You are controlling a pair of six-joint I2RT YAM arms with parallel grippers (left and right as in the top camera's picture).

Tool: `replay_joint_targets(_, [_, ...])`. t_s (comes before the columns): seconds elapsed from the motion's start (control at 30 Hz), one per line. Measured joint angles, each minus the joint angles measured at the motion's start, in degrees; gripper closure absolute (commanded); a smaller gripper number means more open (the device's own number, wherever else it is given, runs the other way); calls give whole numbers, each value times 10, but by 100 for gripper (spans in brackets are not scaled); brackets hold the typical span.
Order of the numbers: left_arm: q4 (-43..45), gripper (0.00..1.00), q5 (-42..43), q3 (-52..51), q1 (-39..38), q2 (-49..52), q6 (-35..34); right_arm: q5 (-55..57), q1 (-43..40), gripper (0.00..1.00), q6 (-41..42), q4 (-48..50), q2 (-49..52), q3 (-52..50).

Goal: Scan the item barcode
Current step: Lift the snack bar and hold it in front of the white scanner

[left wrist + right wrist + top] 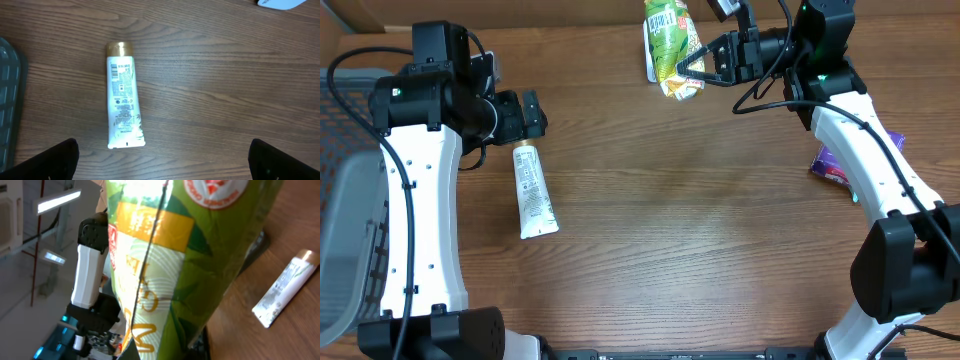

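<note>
Glossy green pouch point(215, 255) — crinkled (centre-seamed)

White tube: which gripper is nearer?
Left. The left gripper is open by the white tube, at its cap; the right gripper is across the table, shut on the green bag.

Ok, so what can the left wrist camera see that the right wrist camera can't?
Only the left wrist view shows the edge of the grey basket and the printed label facing up on the tube. Only the right wrist view shows the green snack bag, very close up, and a ceiling light. Both show the tube lying on the wooden table.
</note>
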Motion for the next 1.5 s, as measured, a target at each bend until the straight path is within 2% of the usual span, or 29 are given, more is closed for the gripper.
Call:
replay_joint_targets(0.13, [0,0,0,0,0,0,0,5,5,96,-3,-42,0,0])
replay_joint_targets(0.3, [0,0,0,0,0,0,0,78,30,97,-86,-219,14,2])
replay_joint_targets(0.4, [0,0,0,0,0,0,0,200,47,96,-173,-377,29,3])
replay_joint_targets(0.47, [0,0,0,0,0,0,0,320,56,97,-236,-457,42,2])
replay_joint_targets(0.6, [0,1,0,0,0,0,0,541,56,96,-337,-560,57,20])
replay_joint_targets(0.73, [0,0,0,0,0,0,0,716,57,96,-411,-638,61,115])
replay_joint_targets(0.87, [0,0,0,0,0,0,0,894,71,96,-510,-595,58,213])
replay_joint_targets(1.03, [0,0,0,0,0,0,0,1069,137,96,-692,-496,61,232])
replay_joint_targets(1.27, [1,0,0,0,0,0,0,1205,181,96,-979,-306,165,232])
replay_joint_targets(1.37, [0,1,0,0,0,0,0,1231,176,96,-1047,-292,215,232])
replay_joint_targets(1.5, [0,1,0,0,0,0,0,1245,172,96,-1088,-288,263,231])
